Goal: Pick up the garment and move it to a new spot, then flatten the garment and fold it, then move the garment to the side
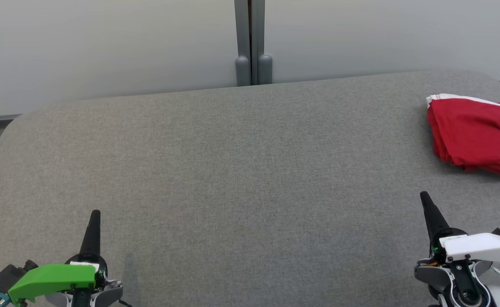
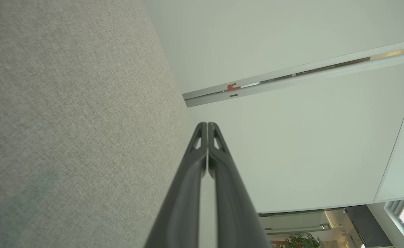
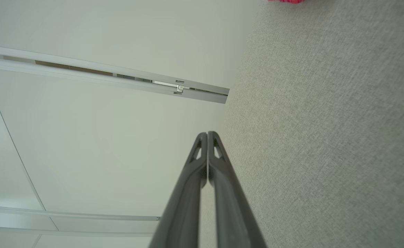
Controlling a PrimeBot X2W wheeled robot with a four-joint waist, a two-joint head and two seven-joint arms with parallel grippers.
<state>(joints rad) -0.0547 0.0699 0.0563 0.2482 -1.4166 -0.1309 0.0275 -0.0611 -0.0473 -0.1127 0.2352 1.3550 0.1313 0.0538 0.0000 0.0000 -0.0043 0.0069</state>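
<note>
The garment (image 1: pixel 476 136), red with a white band along its far edge, lay folded into a compact bundle at the far right of the counter (image 1: pixel 250 170), running past the right border of the head view. The counter was covered in a grey woven fabric with rounded far corners, smooth and flat across its middle. The right claw (image 1: pixel 424 195) rested low at the near right, clenched with its two dark fingers pressed together and gripping nothing, near the garment but apart from it. The left claw (image 1: pixel 95 213) sat at the near left, likewise clenched on nothing, well apart from the garment. Behind the counter stood pale wall panels (image 1: pixel 105 42) joined by a grey vertical post (image 1: pixel 250 42). In the left wrist view a green plant (image 2: pixel 300 240) showed beyond the panels.
</note>
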